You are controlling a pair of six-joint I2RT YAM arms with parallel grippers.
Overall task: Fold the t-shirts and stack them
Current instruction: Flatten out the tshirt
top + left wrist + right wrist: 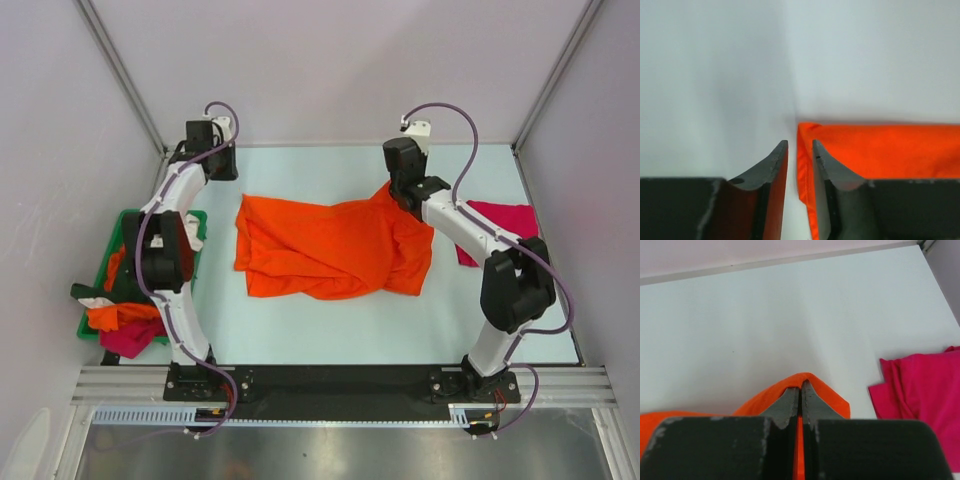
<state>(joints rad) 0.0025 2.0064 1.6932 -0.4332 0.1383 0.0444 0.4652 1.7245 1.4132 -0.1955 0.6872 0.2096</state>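
- Pale, smooth surface (pixel 330 330) inside white walls, with both arms bolted at its near edge; cloth should slide across it easily.
- Bright orange t-shirt (pixel 330 250) lies rumpled in the middle, partly doubled over. I judge it light, limp and unbreakable. It will sag wherever it is unsupported, so corners, hems or shoulder seams are the places to pinch, two at once to keep an edge taut.
- Green plastic bin (pixel 195 222) at the left edge holds a heap of more t-shirts (pixel 120 318), orange, magenta and dark, spilling over its near rim; the left arm passes above it.
- Magenta t-shirt (pixel 505 220) lies flat at the right, near the orange one but apart, partly under the right arm; a wide fold toward that side could drag over it.
- Right end effector (pixel 800 385) is clamped on the orange shirt's far right corner, raised a little.
- Left end effector (pixel 800 142) stands slightly parted, gripping nothing, just beside the far left corner.
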